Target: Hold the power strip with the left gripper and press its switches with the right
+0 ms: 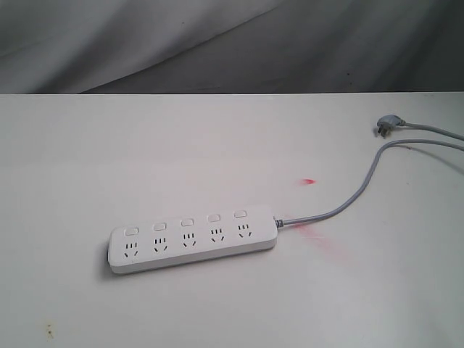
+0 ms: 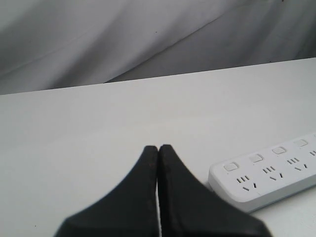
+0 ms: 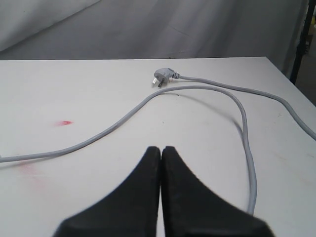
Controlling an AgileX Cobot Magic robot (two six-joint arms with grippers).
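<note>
Lying flat on the white worktop (image 1: 87,159), the power strip (image 1: 192,255) sits in the nearer half, well clear of the far edge and about midway across. Its long side runs roughly along the worktop's width, and the corded end is angled slightly toward the far edge. Five switches (image 1: 187,222) stand in a row along its far side, one above each of the sockets (image 1: 188,238). Nothing touches them.

The grey cord (image 1: 348,206) leaves the strip's right end and curves toward the far right corner. The plug (image 1: 384,126) lies loose near the far edge. A red smear (image 1: 309,181) marks the surface near the cord, and a fainter one lies beside the cord's exit.

The left end effector (image 2: 158,148) has its fingers pressed together and empty. It is near the strip's end opposite the cord and apart from it.

The right end effector (image 3: 161,149) also has its fingers together and empty. It is over bare worktop, and the cord loops past it without contact.

A grey cloth (image 1: 217,43) hangs behind the far edge.
</note>
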